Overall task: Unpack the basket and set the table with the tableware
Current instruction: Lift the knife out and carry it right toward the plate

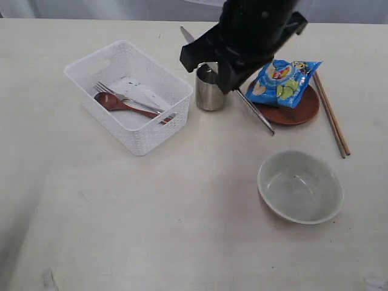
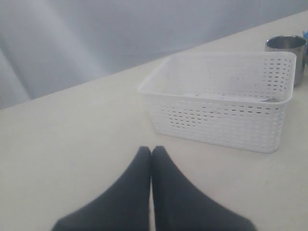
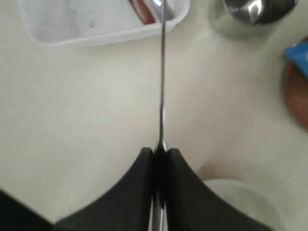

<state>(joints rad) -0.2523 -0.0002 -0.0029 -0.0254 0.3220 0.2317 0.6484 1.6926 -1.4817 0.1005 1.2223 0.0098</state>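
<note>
When you look around, you see a big pale cream table with tiny specks on it and a plain grey wall behind it. A white basket full of little holes sits on the left side. A fork and a red-brown spoon lie inside it. A shiny cup stands just beside the basket. Near the cup is a red-brown plate with a blue snack bag on top. Two chopsticks lie just right of the plate. A pale bowl sits nearer the outside camera.

Your right gripper is pinched tight on a knife. The knife is thin, grey and shiny, and your wrist camera sees only its narrow edge. It is between the cup and the plate. Its long line is slanted. One end points far and left, past the cup. The other end points near and right, just beside the plate's rim. You cannot tell if that end touches the table.

Your left gripper is closed, fingers pressed together, with nothing in it. It hangs well above the table, away from the basket.
</note>
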